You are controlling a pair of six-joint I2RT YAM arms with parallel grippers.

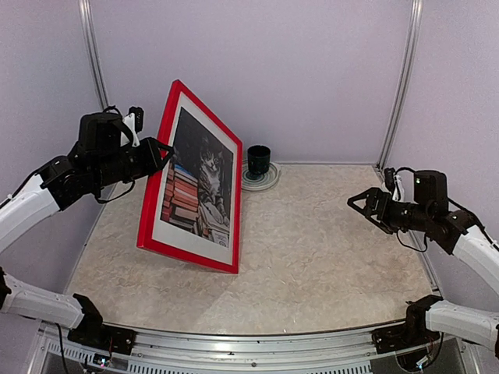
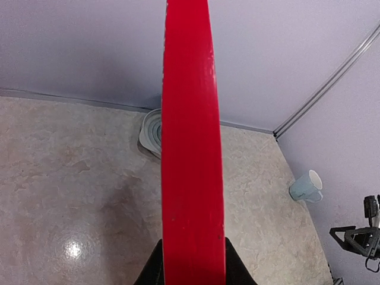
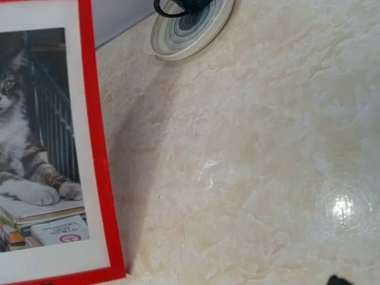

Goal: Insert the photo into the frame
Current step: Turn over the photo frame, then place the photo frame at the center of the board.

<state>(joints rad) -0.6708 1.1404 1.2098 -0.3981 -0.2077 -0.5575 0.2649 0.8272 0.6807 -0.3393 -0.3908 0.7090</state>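
Observation:
The red frame (image 1: 152, 195) is held tilted at the left of the table, front facing right. The cat photo (image 1: 199, 183) sits inside it behind a white mat (image 1: 195, 238). My left gripper (image 1: 160, 152) is shut on the frame's upper left edge and holds it up. In the left wrist view the red edge (image 2: 190, 148) runs up between the black fingers (image 2: 151, 270). My right gripper (image 1: 360, 204) is open and empty, well to the right of the frame. The right wrist view shows the photo (image 3: 35, 119) and the frame's red border (image 3: 98, 148).
A dark green cup (image 1: 258, 161) stands on a striped saucer (image 1: 265, 181) at the back, just behind the frame's right edge. The saucer also shows in the right wrist view (image 3: 190, 29). A pale blue mug (image 2: 307, 186) sits by the right wall.

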